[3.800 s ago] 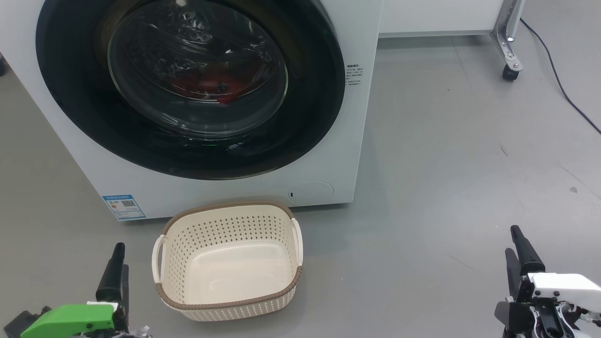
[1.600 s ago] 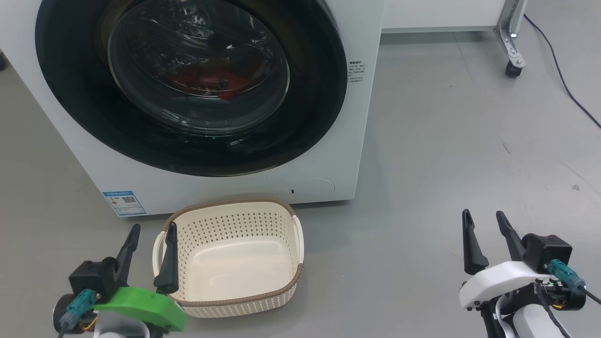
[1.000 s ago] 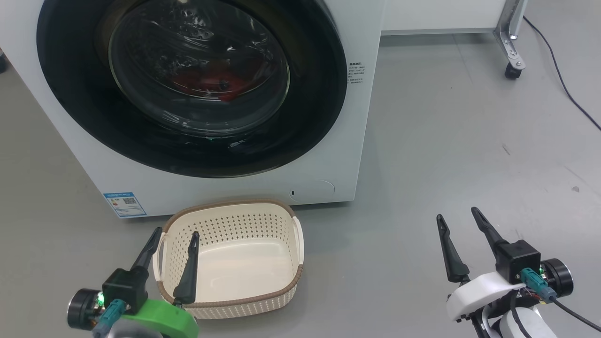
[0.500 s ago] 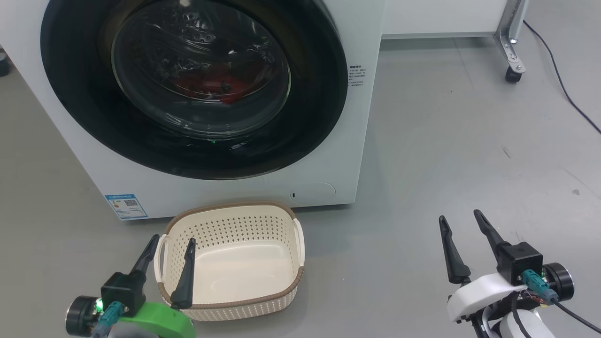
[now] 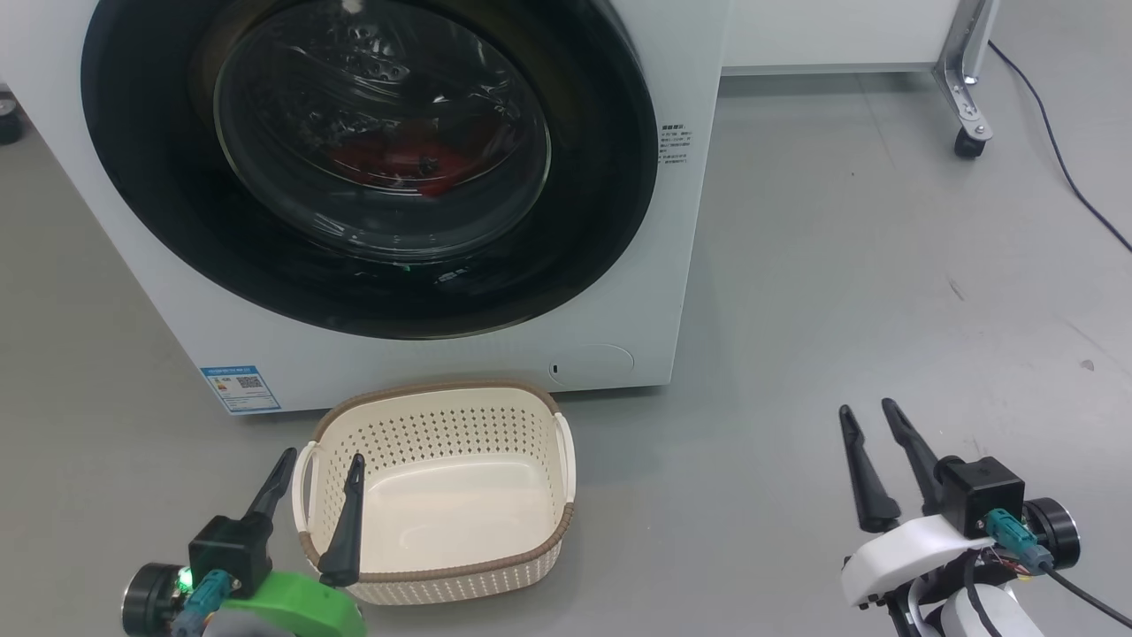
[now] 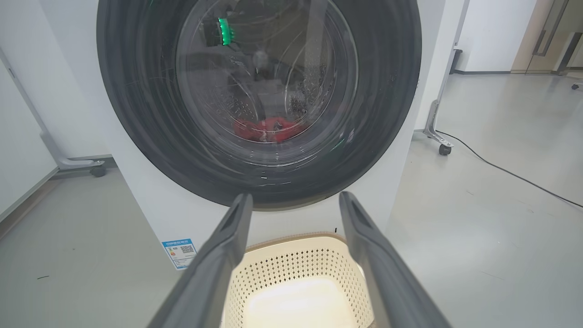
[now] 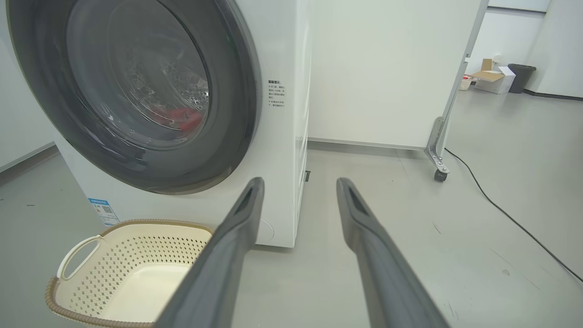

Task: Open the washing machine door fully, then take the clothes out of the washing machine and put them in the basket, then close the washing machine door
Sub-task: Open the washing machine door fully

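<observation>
Clothes [image 5: 398,164] lie inside washing machine [image 5: 442,363], door [image 5: 601,221] shut.

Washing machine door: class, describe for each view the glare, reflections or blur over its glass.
Head view: pale streaks cross the washing machine door, dimming the clothes. Left wrist view: green reflection at its top, soft smear. Right wrist view: mild sheen.
</observation>
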### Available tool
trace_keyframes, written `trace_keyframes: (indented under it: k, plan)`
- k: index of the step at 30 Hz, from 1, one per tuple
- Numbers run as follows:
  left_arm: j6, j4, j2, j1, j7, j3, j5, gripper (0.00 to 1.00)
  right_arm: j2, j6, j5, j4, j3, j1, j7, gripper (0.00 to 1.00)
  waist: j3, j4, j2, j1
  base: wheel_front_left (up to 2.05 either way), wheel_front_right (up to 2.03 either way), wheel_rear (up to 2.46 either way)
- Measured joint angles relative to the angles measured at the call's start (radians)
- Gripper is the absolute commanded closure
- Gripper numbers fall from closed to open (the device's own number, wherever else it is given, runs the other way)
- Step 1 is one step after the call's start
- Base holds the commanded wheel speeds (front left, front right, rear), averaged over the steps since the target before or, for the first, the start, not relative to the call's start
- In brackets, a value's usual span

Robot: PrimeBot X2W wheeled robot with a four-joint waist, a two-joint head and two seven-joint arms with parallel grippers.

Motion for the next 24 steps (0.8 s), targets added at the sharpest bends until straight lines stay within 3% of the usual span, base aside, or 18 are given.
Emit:
trace_keyframes:
  k: [17, 24]
  plan:
    - [-0.007, 0.011, -0.01, 0.0, 0.0, 0.012, 0.007, 0.0, 0.021, 0.037, 0.022, 0.024, -0.029, 0.002, 0.0, 1.0, -0.001, 0.001, 0.0, 0.0, 0.0, 0.0, 0.0]
    - [-0.007, 0.011, -0.016, -0.001, 0.0, 0.016, 0.012, 0.0, 0.052, 0.065, 0.123, 0.035, -0.071, 0.004, 0.0, 1.0, 0.009, 0.004, 0.0, 0.0, 0.0, 0.0, 0.0]
